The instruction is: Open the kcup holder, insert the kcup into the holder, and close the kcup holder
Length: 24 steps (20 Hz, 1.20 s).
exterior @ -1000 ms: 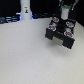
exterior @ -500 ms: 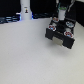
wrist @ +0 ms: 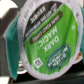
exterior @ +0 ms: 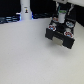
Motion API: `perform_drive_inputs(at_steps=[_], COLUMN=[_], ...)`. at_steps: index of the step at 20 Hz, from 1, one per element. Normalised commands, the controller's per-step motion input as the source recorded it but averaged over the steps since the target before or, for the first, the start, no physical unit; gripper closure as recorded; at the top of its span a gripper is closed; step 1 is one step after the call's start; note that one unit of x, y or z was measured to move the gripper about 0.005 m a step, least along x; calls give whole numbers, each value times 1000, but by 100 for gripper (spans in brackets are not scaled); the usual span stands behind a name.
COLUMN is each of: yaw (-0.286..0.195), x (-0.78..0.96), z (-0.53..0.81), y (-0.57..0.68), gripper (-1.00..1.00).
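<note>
Gripper: the white-and-grey gripper [exterior: 62, 19] hangs over the far right of the table, directly above the kcup holder; it is grasping the kcup, whose lid fills the wrist view.
Kcup: a round pod [wrist: 46, 41] with a white foil rim and a green label reading "DARK MAGIC"; a teal gripper finger pad shows at one edge.
Kcup holder: the black boxy unit [exterior: 61, 35] sits on the white table [exterior: 30, 57], far right, tilted askew, its pale handles blurred.
Robot base: the arm's white column stands upright at the far left, well apart from the holder.
</note>
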Motion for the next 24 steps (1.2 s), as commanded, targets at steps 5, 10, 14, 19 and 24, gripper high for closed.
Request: perform_drive_inputs(at_steps=[5, 10, 14, 19, 24], yaw=[-10, -13, -8, 0, -3], x=[122, 67, 74, 8, -224], z=[-122, -225, -162, -138, 115], y=[-8, -19, -14, -1, 42], gripper=[100, 100, 100, 100, 100])
